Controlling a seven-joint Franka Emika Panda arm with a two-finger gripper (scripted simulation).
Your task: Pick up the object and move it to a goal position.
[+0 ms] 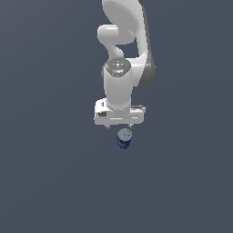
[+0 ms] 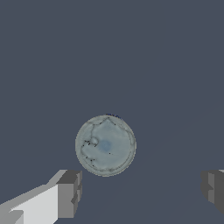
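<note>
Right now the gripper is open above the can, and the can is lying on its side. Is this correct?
Not quite. The can stands upright: the wrist view looks straight down on its flat round grey top. The gripper is open above it, as you said.

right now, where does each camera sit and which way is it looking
Exterior view: off the arm and high up, looking down on the white arm, the gripper and the can on the grey floor.
Wrist view: on the wrist, looking straight down at the can's grey-silver top; two spread fingertips show.
Shared: both show the can, ungripped, and the gripper.
</note>
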